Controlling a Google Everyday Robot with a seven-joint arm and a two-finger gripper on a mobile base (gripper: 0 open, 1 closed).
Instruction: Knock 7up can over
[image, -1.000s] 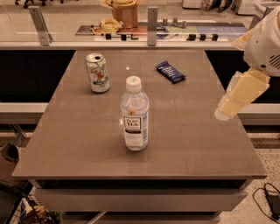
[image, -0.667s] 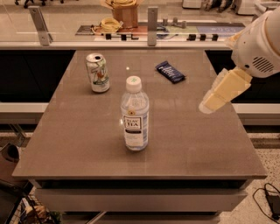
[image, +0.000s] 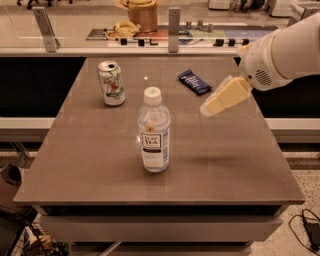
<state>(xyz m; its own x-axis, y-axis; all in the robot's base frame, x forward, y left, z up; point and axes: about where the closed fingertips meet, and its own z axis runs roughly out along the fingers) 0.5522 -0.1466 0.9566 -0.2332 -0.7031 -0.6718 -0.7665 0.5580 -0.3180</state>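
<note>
The 7up can (image: 112, 83) stands upright at the back left of the brown table (image: 100, 165), white and green with a silver top. My gripper (image: 210, 108) hangs above the table's right half, its cream-coloured fingers pointing down and left. It is well to the right of the can and touches nothing. A clear tea bottle (image: 153, 131) with a white cap stands upright in the middle of the table, between the gripper and the can's side of the table.
A flat dark blue snack wrapper (image: 194, 82) lies at the back right of the table, just behind the gripper. A counter with a glass rail (image: 173, 22) and cluttered items runs behind the table. A cable (image: 307, 227) lies on the floor at the right.
The gripper has moved left and inward over the table, from past the right edge to near the wrapper. The can, bottle and wrapper have not moved.
</note>
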